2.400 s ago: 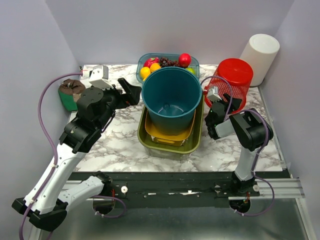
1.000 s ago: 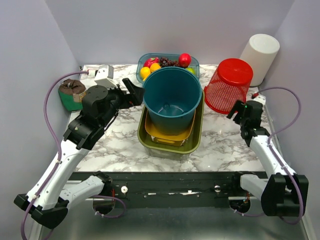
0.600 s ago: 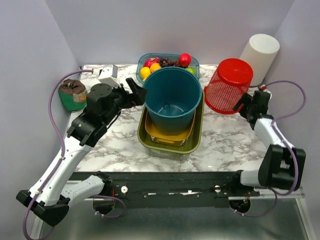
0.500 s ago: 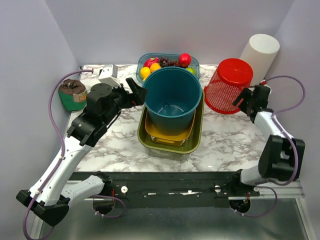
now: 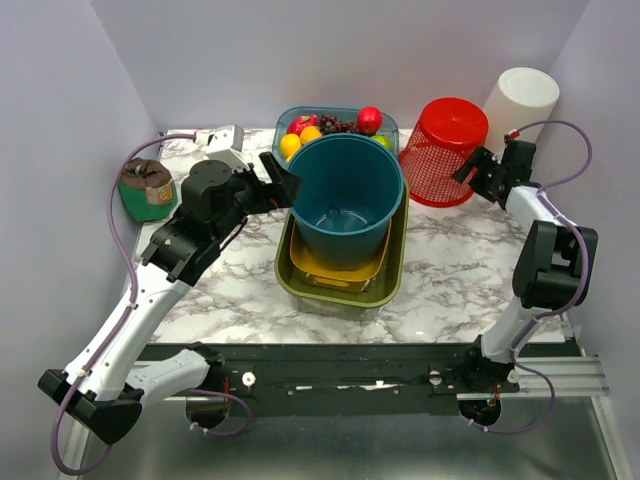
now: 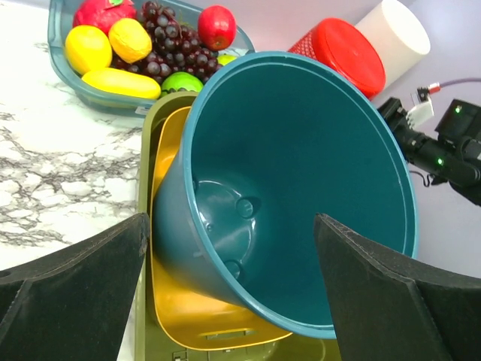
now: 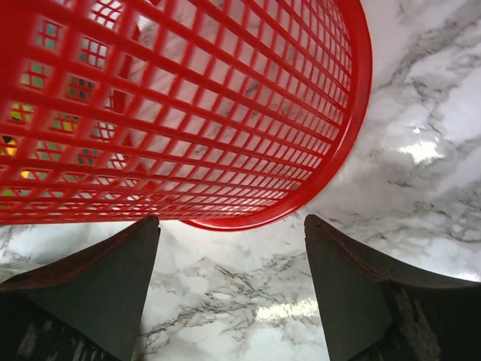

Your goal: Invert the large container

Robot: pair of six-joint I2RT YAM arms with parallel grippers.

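Observation:
The large container is a teal bucket [image 5: 343, 195], standing upright with its mouth up, nested in a yellow tray [image 5: 335, 272] inside an olive tub [image 5: 393, 272]. My left gripper [image 5: 280, 180] is open at the bucket's left rim. In the left wrist view the bucket [image 6: 301, 173] fills the gap in my left gripper [image 6: 233, 301], whose fingers [image 6: 68, 293] stand wide apart, apart from the wall. My right gripper [image 5: 470, 172] is open at the back right, against the side of an upturned red mesh basket [image 5: 445, 148]. In the right wrist view the basket's rim [image 7: 285, 203] lies just ahead of my right gripper [image 7: 233, 286], nothing between its fingers.
A clear blue container [image 5: 279, 135] of fruit sits right behind the bucket. A white cylinder [image 5: 520, 105] stands in the back right corner behind the red basket. A green pot [image 5: 145, 192] sits at the left edge. Walls close in on three sides.
My right arm has turned its gripper and edged slightly back, and the red basket has shifted back and left. My left gripper has edged closer to the bucket's rim.

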